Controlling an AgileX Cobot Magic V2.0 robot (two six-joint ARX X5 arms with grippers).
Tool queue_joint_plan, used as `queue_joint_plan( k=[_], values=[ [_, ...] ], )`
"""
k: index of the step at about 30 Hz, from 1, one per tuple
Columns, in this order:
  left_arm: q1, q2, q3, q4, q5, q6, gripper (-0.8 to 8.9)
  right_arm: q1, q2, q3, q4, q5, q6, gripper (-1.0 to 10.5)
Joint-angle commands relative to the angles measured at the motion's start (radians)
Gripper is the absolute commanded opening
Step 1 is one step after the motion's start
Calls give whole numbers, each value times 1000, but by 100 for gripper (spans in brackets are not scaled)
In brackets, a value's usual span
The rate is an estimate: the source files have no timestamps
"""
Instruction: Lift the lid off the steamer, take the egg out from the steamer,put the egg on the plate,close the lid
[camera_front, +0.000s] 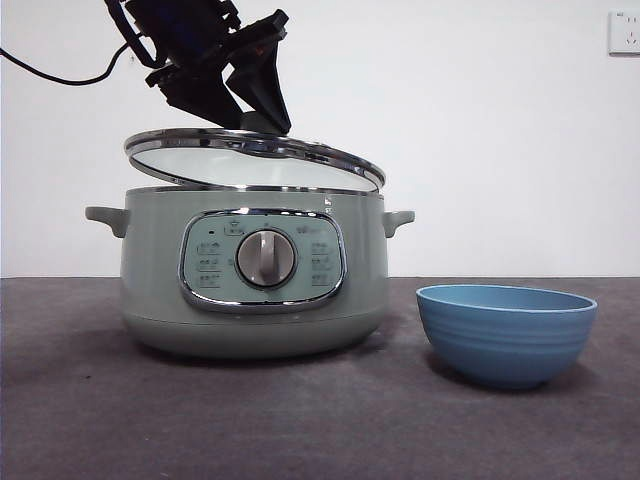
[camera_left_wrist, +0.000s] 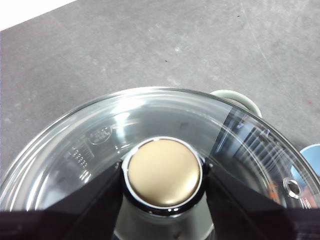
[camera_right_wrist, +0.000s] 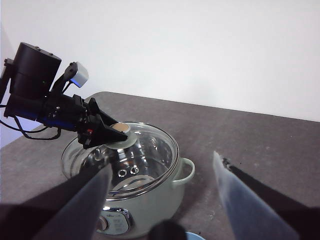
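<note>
The glass lid (camera_front: 255, 158) hangs tilted over the sage-green steamer (camera_front: 255, 300), its left side raised and its right edge close to the pot's rim. My left gripper (camera_front: 262, 118) comes down from the upper left and is shut on the lid's round knob (camera_left_wrist: 164, 171), one jaw on each side. In the right wrist view the lid (camera_right_wrist: 145, 150) covers most of the steamer (camera_right_wrist: 155, 197). My right gripper (camera_right_wrist: 161, 161) is open and empty, high up in front of the pot and to its right. The blue plate (camera_front: 505, 330) stands empty to the right of the steamer. The egg is hidden.
The dark grey table (camera_front: 320, 420) runs in front of the pot and plate. A black cable (camera_front: 60, 75) trails from the left arm along the white wall. A wall socket (camera_front: 623, 32) sits at the top right.
</note>
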Motion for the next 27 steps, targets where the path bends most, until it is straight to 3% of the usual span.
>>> queue_joint_plan(
  k=[1, 15, 27],
  values=[
    [5, 6, 14, 44, 2, 10, -8, 1, -2, 5, 4, 3, 7, 351],
    [13, 32, 14, 34, -2, 10, -8, 1, -2, 5, 2, -4, 7, 350],
    [18, 42, 14, -69, -27, 13, 1, 1, -2, 5, 0, -5, 7, 350]
  ],
)
